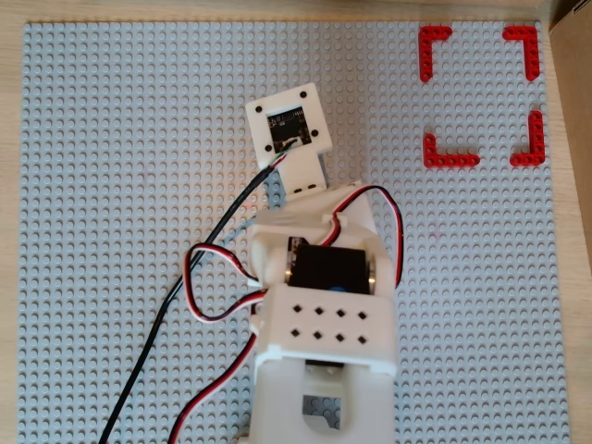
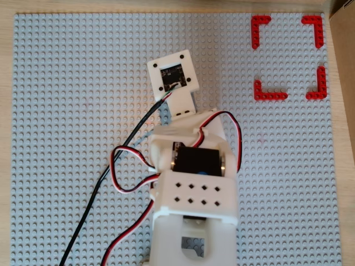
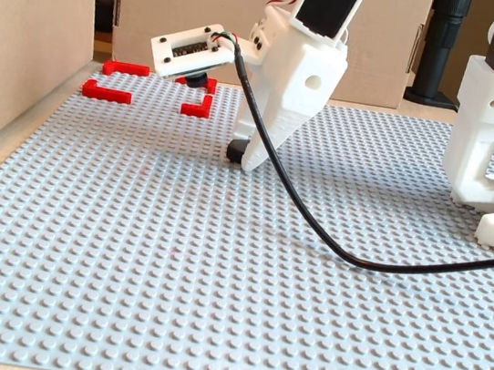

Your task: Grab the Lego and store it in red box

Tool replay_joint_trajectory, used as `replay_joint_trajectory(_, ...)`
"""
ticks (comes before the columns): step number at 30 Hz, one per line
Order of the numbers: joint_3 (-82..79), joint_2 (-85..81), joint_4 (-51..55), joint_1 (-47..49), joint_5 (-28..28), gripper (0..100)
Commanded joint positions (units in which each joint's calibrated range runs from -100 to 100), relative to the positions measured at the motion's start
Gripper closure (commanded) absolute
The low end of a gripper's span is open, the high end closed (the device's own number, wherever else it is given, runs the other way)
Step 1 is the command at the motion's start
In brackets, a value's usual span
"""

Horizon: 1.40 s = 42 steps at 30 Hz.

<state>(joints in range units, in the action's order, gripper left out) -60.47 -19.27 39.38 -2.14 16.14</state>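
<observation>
Grey studded baseplate (image 3: pixel 125 269) is filling my near field in the fixed view. Further in, I am seeing the gripper (image 3: pixel 250 153) pointing down, tips touching the plate, a small black Lego (image 3: pixel 235 151) sitting just beside them; I cannot tell how the jaws stand. Farthest back, the red box (image 3: pixel 119 80) is lying well apart, nothing inside its corners (image 1: pixel 481 97).

A grey studded baseplate (image 1: pixel 111 185) covers most of a pale wooden desk (image 1: pixel 9 231), whose bare edge shows along the left side in both overhead views. In the fixed view, brown cardboard panels (image 3: pixel 29 35) stand along the left and far edges of the baseplate.
</observation>
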Motion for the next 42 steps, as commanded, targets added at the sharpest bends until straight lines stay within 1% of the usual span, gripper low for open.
replay_joint_trajectory(1, 1.8, 0.0, 0.4, 0.0, -0.2, 84)
replay_joint_trajectory(7, 1.7, 0.0, 0.4, 0.0, -0.2, 93)
replay_joint_trajectory(13, 1.6, 0.0, 0.4, -0.1, -0.2, 93)
replay_joint_trajectory(17, 4.0, 0.0, 0.5, -3.0, -0.3, 93)
replay_joint_trajectory(23, 15.8, 0.4, 6.5, -9.0, -0.2, 93)
replay_joint_trajectory(28, 27.1, 0.9, 10.4, -10.7, -0.9, 93)
replay_joint_trajectory(32, 32.1, 1.9, 10.4, -11.5, -2.0, 93)
replay_joint_trajectory(42, 43.4, 19.3, 10.4, -16.0, -3.7, 93)
